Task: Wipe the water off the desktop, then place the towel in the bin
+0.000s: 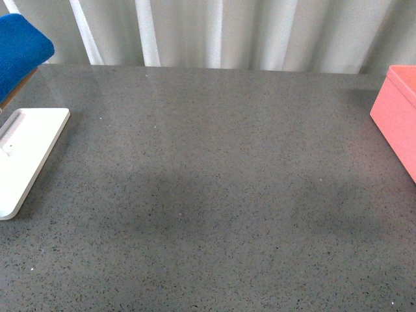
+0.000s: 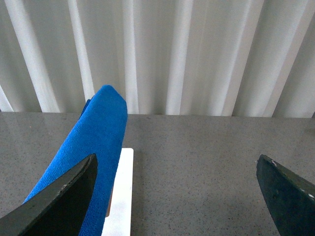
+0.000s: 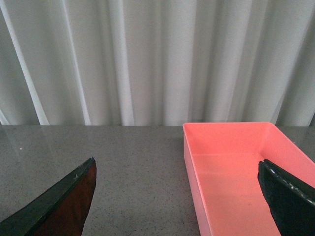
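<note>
Towel (image 1: 18, 49), bright blue and plush, is at the far left edge of the front view, raised above the counter (image 1: 214, 195) and not lying on it. It hangs over a white tray (image 1: 29, 153) that rests flat on the counter at the left side. What carries the towel is mostly hidden; only a thin brown edge shows under it.

The bin (image 1: 398, 114), salmon pink, stands on the counter at the far right edge, well apart from the towel. In the right wrist view its inside is seen, and nothing lies in it.

The left tool (image 2: 176, 164) is released: its two dark fingers (image 2: 64, 196) stand wide apart with the towel's edge, part of the tray and counter between them. One finger overlaps the towel in this view, but I cannot tell if it touches the cloth. The right tool (image 3: 176, 167) is also released, with fingers spread wide, and the bin is just in front of one of them.

In the middle of the counter there are some darker, dull patches; I cannot tell if they are water or shadow. A pale pleated curtain (image 1: 227, 32) closes the far side behind the counter.
</note>
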Robot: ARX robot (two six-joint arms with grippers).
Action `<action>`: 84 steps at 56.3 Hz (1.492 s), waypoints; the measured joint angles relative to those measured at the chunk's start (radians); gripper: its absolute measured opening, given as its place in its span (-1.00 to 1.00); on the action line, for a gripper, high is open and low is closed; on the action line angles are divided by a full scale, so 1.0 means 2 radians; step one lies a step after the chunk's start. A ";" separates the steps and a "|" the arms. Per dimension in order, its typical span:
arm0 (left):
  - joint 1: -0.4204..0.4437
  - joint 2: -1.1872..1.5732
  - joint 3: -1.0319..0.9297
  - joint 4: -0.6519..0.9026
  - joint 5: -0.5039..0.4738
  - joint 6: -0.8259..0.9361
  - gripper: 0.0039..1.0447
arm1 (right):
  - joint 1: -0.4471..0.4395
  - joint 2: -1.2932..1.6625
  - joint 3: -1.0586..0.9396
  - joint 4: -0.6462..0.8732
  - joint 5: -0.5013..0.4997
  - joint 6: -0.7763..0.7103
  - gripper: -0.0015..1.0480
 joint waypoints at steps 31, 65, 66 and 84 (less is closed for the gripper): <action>0.000 0.000 0.000 0.000 0.000 0.000 0.88 | 0.000 0.000 0.000 0.000 0.000 0.000 0.86; -0.008 0.030 0.023 -0.069 -0.006 -0.015 0.88 | 0.000 0.000 0.000 0.000 0.000 0.000 0.86; -0.010 0.039 0.029 -0.085 -0.009 -0.017 0.88 | 0.000 0.000 0.000 0.000 0.000 0.000 0.86; -0.127 0.256 0.157 0.011 -0.082 -0.018 0.88 | 0.000 0.000 0.000 0.000 0.000 0.000 0.86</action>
